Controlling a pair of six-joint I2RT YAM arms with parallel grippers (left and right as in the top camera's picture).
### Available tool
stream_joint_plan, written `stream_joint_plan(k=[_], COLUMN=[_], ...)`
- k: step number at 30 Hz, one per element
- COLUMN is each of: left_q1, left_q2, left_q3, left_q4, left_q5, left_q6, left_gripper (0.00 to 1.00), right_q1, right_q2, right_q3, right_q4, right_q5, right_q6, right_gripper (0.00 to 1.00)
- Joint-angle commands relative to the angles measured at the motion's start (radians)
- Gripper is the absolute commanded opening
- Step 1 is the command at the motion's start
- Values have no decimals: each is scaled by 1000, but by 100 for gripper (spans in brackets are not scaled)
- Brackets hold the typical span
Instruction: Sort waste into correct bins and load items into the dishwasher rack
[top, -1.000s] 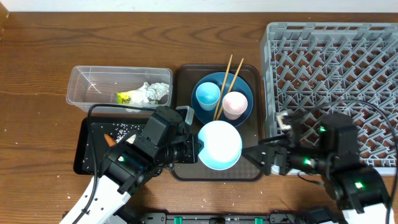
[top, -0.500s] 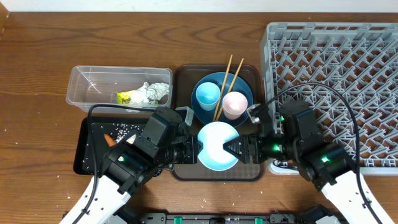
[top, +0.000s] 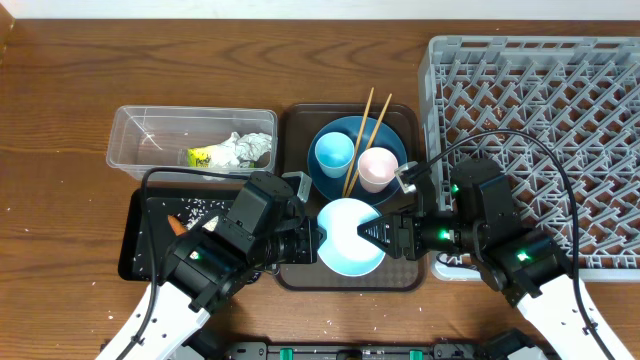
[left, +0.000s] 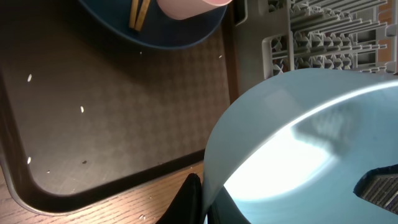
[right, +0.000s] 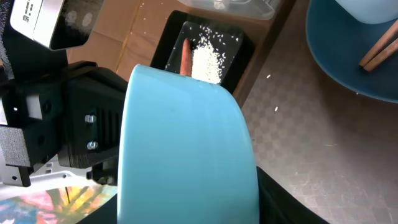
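The white bowl (top: 345, 235), pale blue outside, hangs over the front of the brown serving tray (top: 300, 130). My left gripper (top: 312, 240) is shut on its left rim, as the left wrist view (left: 202, 199) shows on the bowl (left: 298, 137). My right gripper (top: 368, 233) is open, with its fingers on either side of the bowl's right wall (right: 186, 155). The dark blue plate (top: 340, 128) holds the light blue cup (top: 334, 153), the pink cup (top: 377, 167) and two chopsticks (top: 368, 125). The dishwasher rack (top: 540, 110) stands at the right.
The clear tub (top: 150, 135) at the back left holds the crumpled tissue (top: 245, 148) and the snack wrapper (top: 203, 157). The black tray (top: 150, 255) in front of it holds rice crumbs (top: 195, 207) and an orange bit (top: 177, 226), partly under my left arm.
My right arm swung left from beside the rack to the bowl and its fingers now sit at the bowl's right side. The left gripper and bowl have stayed put.
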Motion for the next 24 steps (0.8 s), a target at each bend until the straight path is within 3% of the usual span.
stream_joint_plan(k=[1,7,16,24], left_q1=[3,3,5,25], left_q2=[0,0,0,-31], left_q3=[21,21,21,23], left_q4=[11,14,31,63], left_q5=[13,13,13,13], left_q6=[15,15,18,18], left_gripper=[7,8,32,44], right_q1=[9,9,9,7], right_q2=[-5,-5,-5,-5], right_q3=[3,3,3,3], right_q4=[-1,0,0,0], right_q5=[-65,-64,-15,85], right_q6=[-4,-7,-36,-51], right_gripper=[45,39,38,36])
